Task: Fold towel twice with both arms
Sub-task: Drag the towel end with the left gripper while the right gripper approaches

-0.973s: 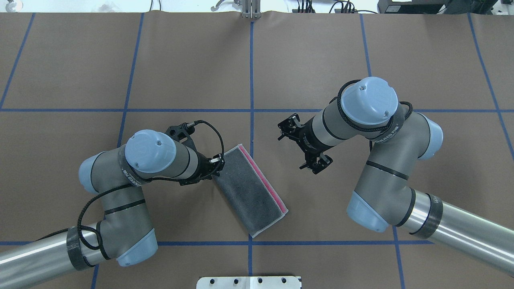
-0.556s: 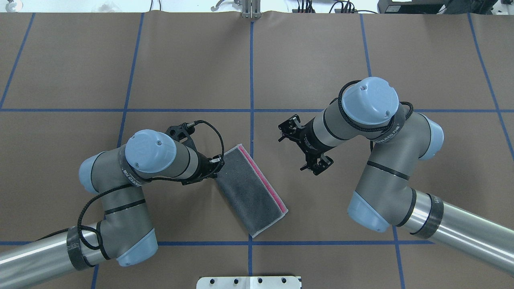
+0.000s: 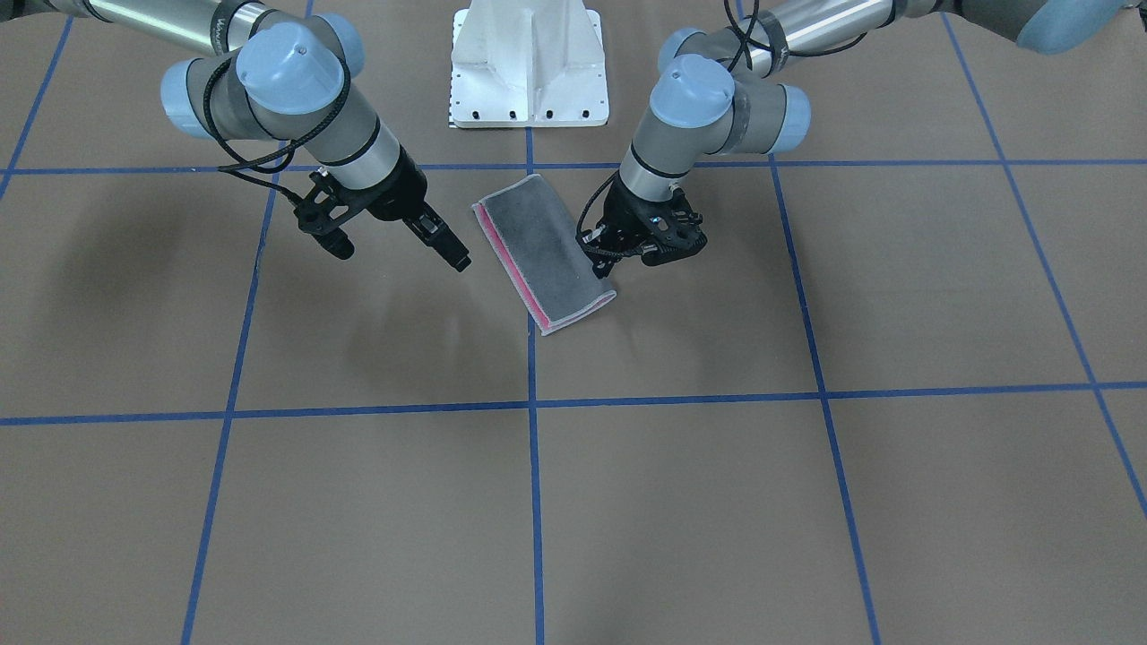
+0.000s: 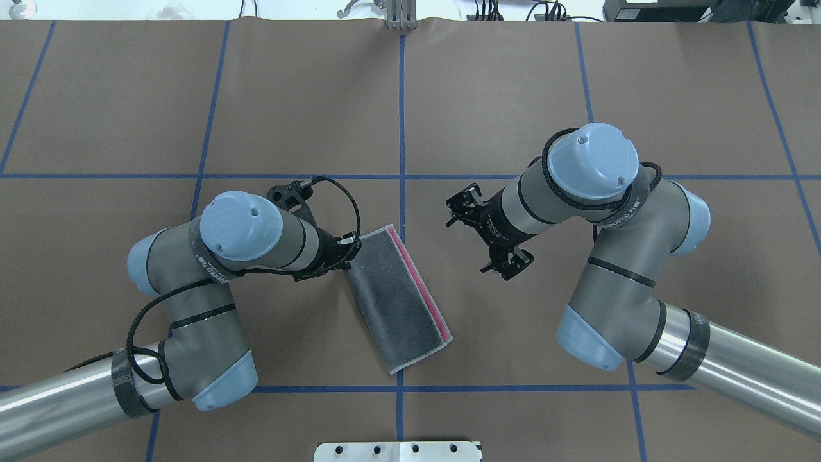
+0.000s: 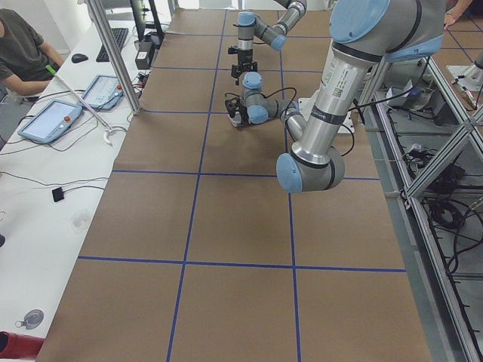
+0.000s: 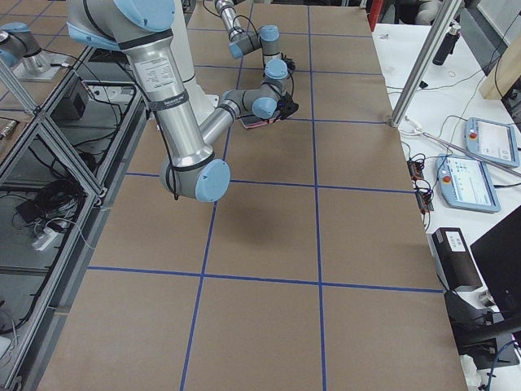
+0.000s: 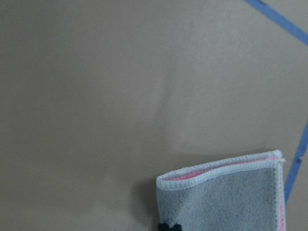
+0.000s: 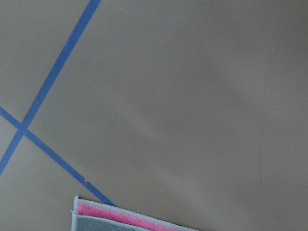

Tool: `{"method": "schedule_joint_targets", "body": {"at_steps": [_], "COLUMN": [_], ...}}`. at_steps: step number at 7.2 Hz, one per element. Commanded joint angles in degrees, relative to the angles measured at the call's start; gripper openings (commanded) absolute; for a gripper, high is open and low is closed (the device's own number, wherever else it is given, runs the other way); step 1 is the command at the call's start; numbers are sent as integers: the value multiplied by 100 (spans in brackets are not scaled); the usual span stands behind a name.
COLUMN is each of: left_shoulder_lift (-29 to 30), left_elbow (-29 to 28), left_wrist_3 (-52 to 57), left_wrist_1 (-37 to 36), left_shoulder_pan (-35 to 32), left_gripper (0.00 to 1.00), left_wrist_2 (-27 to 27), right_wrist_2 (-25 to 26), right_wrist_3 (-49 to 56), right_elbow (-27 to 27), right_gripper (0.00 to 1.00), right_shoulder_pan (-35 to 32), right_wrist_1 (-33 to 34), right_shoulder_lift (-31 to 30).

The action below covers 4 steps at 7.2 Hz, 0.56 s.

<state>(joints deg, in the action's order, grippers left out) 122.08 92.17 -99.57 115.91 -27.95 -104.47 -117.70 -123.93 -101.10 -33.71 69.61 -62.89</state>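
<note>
Front-facing view: the towel [image 3: 545, 251] lies folded on the brown table [image 3: 806, 502], grey face up, with a pink strip along one long edge; it sits just in front of the white base [image 3: 529, 63] and across a blue tape line [image 3: 532, 466]. The left gripper [image 3: 602, 262] meets the opposite long edge, its tips pressed together on the cloth; the right gripper [image 3: 444, 244] hangs beside the towel, clear of it.

Overhead view: the left wrist hides its own tips, so we see only that it reaches the towel's far corner; the right gripper's fingers stand spread; the base is cut off by the lower edge.

Side views: the towel and both grippers are small and partly behind the near arm; we judge nothing from them.

Left wrist view: a towel corner with light edging, cropped at the lower right; a dark fingertip [image 7: 166, 226], barely in view, rests on the grey cloth.

Right wrist view: only a cropped corner of the towel, showing its pink strip, with tape lines beyond it.
</note>
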Motion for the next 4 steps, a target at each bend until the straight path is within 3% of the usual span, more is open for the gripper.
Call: {"method": "schedule_joint_targets", "body": {"at_steps": [1,4], "left_shoulder_lift": [386,842], "left_elbow": [-391,-1180], "left_wrist_3": [182,359], "left_wrist_1": [1,359], "left_shoulder_pan": [-219,-544], "left_gripper": [0,0], "left_wrist_2": [-3,-3], "right_wrist_2": [1,-16], "right_wrist_3": [0,9], "right_elbow": [-6,-32], "right_gripper": [100,100], "right_shoulder_pan": [-30,-101], "right_wrist_1": [0,0], "right_shoulder_lift": [-12,-91]}}
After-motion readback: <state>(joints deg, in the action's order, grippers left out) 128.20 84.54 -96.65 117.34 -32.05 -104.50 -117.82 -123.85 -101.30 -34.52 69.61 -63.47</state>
